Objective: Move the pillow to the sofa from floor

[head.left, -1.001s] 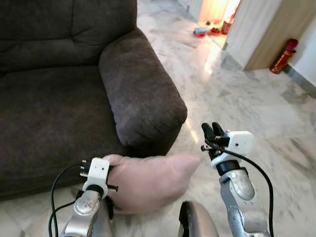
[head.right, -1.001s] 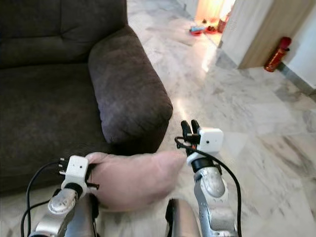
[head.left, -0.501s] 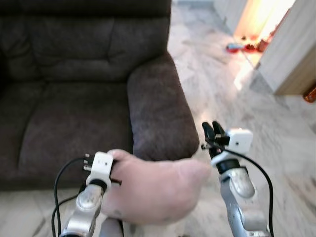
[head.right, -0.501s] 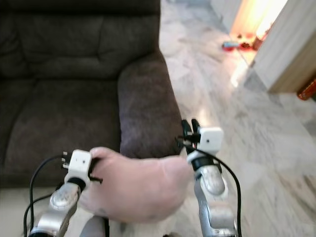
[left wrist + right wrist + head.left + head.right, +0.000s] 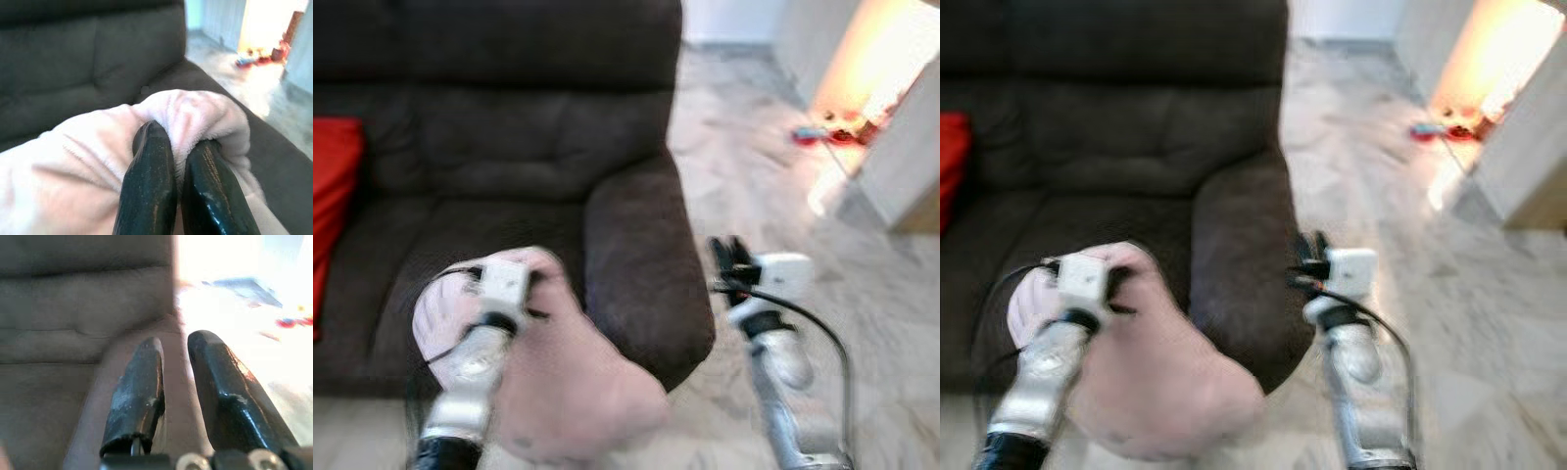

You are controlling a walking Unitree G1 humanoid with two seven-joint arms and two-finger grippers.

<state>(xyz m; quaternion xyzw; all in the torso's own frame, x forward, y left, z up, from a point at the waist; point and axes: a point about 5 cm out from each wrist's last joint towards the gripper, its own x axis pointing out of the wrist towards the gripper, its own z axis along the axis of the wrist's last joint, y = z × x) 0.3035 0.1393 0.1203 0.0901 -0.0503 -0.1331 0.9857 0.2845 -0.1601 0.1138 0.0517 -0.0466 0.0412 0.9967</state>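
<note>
Here the pale pink pillow (image 5: 558, 382) hangs in the air in front of the dark brown sofa (image 5: 509, 147), its upper end above the seat cushion's front edge and its bulk drooping below that, just beside the sofa's armrest (image 5: 641, 264). Head views blurred.

Left gripper (image 5: 183, 147): two black fingers (image 5: 149, 181) pressed close together with a fold of the pillow's plush fabric pinched between them. The fabric bunches and wrinkles around the tips. Seen from the head, the silver left arm (image 5: 465, 382) rises in front of the sofa seat, its white wrist block (image 5: 504, 284) sitting against the pillow's top end.

Right gripper (image 5: 729, 257): held up off the armrest's outer side, over the marble floor (image 5: 862, 294), apart from the pillow. In the right wrist view its fingers (image 5: 137, 391) stand a narrow gap apart with nothing between them; they point toward the armrest and the sofa's back cushion. A black cable (image 5: 822, 333) loops from its white wrist housing down along the silver forearm.

Sofa: tufted back cushion, wide seat, fat rounded armrest on the side nearest the bright doorway. A red cushion (image 5: 333, 196) rests at the far end of the sofa seat from the armrest, cut off by the frame edge.

Beyond the armrest, past the sofa's end, the floor runs to a strongly lit opening where small red and blue objects (image 5: 827, 127) lie; too blurred to identify. A light wooden panel (image 5: 911, 157) stands next to that opening.
</note>
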